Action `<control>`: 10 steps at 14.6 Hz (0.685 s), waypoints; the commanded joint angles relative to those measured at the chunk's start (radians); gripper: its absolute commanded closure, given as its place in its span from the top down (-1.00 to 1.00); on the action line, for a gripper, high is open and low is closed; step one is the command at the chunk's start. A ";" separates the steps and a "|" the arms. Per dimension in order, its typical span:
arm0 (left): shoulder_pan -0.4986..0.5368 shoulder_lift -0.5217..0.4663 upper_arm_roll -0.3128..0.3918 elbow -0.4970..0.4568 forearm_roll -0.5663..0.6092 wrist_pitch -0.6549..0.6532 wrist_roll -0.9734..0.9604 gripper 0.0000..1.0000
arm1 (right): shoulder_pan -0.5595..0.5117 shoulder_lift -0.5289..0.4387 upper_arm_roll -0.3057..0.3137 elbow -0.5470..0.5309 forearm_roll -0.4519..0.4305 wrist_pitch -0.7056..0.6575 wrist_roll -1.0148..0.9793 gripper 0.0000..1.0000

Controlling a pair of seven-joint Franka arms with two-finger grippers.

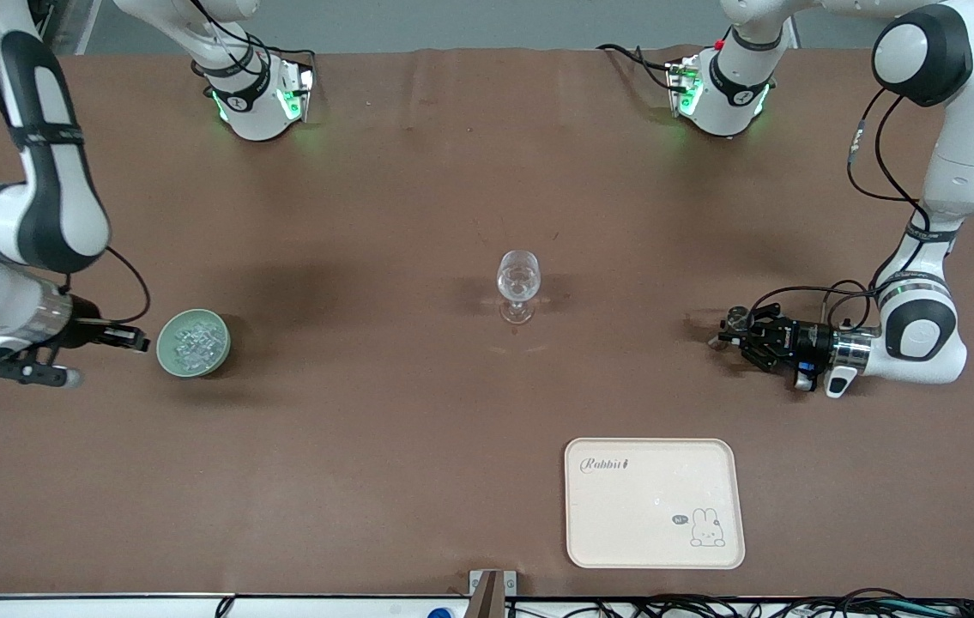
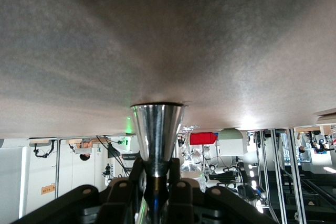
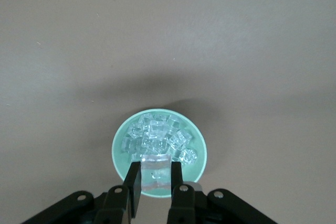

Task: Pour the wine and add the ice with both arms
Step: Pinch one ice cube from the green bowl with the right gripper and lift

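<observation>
Right wrist view: right tool (image 3: pixel 155 188) grips an ice cube (image 3: pixel 155 171); left wrist view: left tool (image 2: pixel 156 182) clamps a metal cup (image 2: pixel 157 135).

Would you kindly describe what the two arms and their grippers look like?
Both arms are white, rounded and jointed, with black bands and loose black cables. Each base glows green. The left gripper and right gripper are black, two-fingered, behind a silver wrist ring. The left gripper shows a small blue part.
</observation>
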 commanded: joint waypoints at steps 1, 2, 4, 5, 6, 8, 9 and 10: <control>0.004 -0.001 -0.005 -0.001 -0.019 -0.018 0.015 -0.96 | -0.023 -0.017 0.006 0.146 -0.009 -0.168 -0.005 -0.99; 0.004 -0.001 -0.003 -0.003 -0.028 -0.020 0.015 -0.96 | -0.024 -0.019 0.005 0.195 -0.026 -0.221 -0.003 -0.99; 0.004 0.000 -0.003 -0.004 -0.052 -0.037 0.012 -0.97 | -0.014 -0.049 0.009 0.233 -0.050 -0.277 0.003 -0.99; 0.004 0.000 -0.003 -0.004 -0.059 -0.038 0.006 -0.97 | -0.003 -0.066 0.011 0.231 -0.052 -0.279 0.003 -0.99; 0.003 -0.001 -0.003 -0.004 -0.060 -0.046 0.002 -0.98 | 0.008 -0.082 0.011 0.231 -0.052 -0.289 0.003 -0.98; 0.000 -0.003 -0.003 -0.004 -0.077 -0.064 -0.001 -0.98 | 0.017 -0.112 0.014 0.225 -0.052 -0.300 0.004 -0.98; 0.000 -0.006 -0.003 -0.006 -0.086 -0.083 -0.005 -0.98 | 0.025 -0.132 0.014 0.219 -0.054 -0.305 0.003 -0.98; -0.002 -0.012 -0.005 -0.007 -0.088 -0.089 -0.019 -0.98 | 0.026 -0.147 0.014 0.213 -0.055 -0.317 0.003 -0.98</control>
